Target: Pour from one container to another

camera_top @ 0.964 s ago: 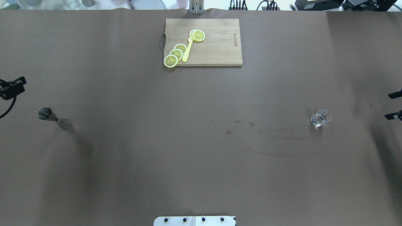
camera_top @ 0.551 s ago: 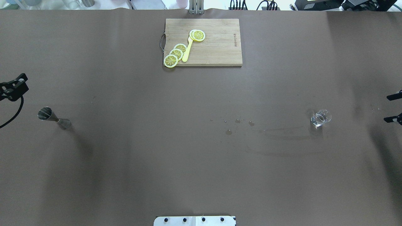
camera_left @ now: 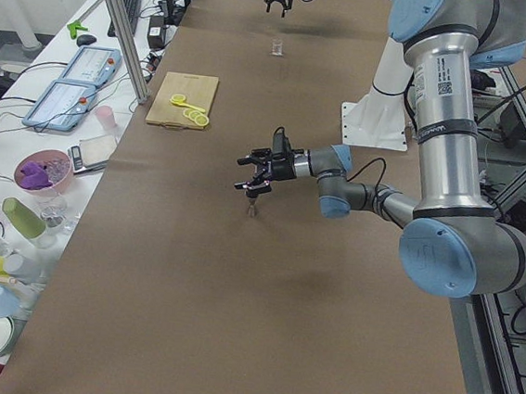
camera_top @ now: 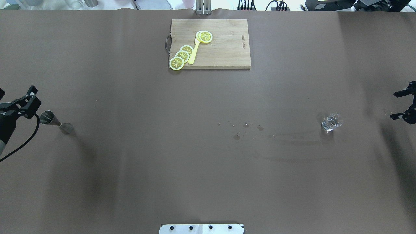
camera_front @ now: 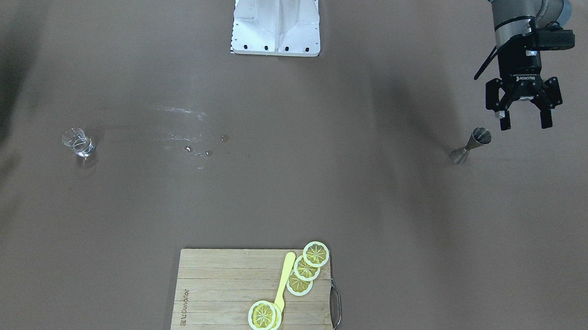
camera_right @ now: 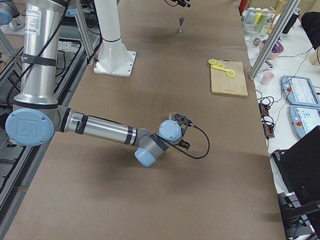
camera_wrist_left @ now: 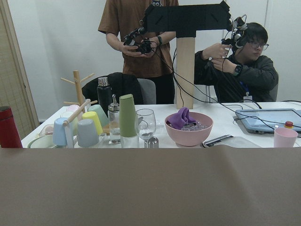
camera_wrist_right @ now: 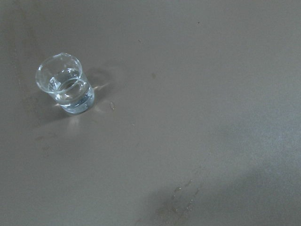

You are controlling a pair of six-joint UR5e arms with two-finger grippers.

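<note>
Left pincer [camera_front: 525, 126] hangs wide open just beside the steel jigger [camera_top: 56, 121] at the overhead frame's left edge. Glass cup [camera_top: 332, 122] stands mid-right, worktop [camera_top: 208, 162] open around it; right pincer [camera_top: 394, 106], seemingly wide, at the right edge.

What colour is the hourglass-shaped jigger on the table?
The jigger is silvery-grey metal; it shows best in the exterior front-facing view.
</note>
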